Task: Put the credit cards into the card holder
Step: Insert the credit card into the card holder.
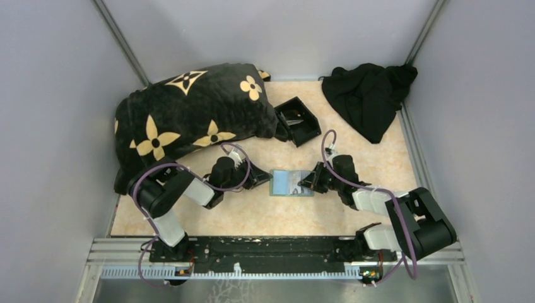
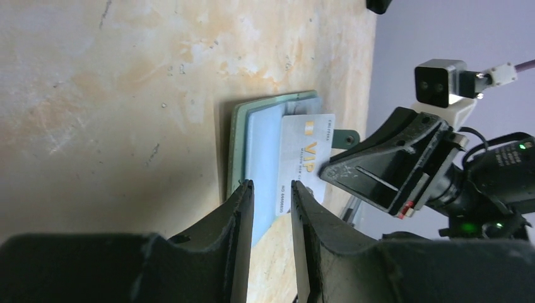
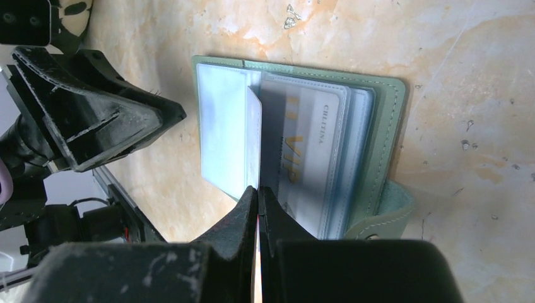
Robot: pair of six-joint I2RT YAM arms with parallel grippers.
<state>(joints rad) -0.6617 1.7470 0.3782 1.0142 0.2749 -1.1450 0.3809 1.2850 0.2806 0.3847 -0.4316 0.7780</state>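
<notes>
The sage-green card holder (image 1: pixel 291 183) lies open on the table between my two grippers, its clear pockets facing up. It also shows in the left wrist view (image 2: pixel 236 139) and the right wrist view (image 3: pixel 386 139). My right gripper (image 3: pixel 258 188) is shut on a pale credit card (image 3: pixel 253 136), held on edge over the holder's pockets. The left wrist view shows this card's silvery VIP face (image 2: pixel 306 158). Another VIP card (image 3: pixel 303 145) lies inside a clear pocket. My left gripper (image 2: pixel 272 184) is at the holder's left end with its jaws a narrow gap apart and nothing clearly held between them.
A black square open box (image 1: pixel 298 120) stands behind the holder. A large black pillow with tan flowers (image 1: pixel 189 113) fills the back left. A black cloth (image 1: pixel 369 95) lies at the back right. Grey walls enclose the table.
</notes>
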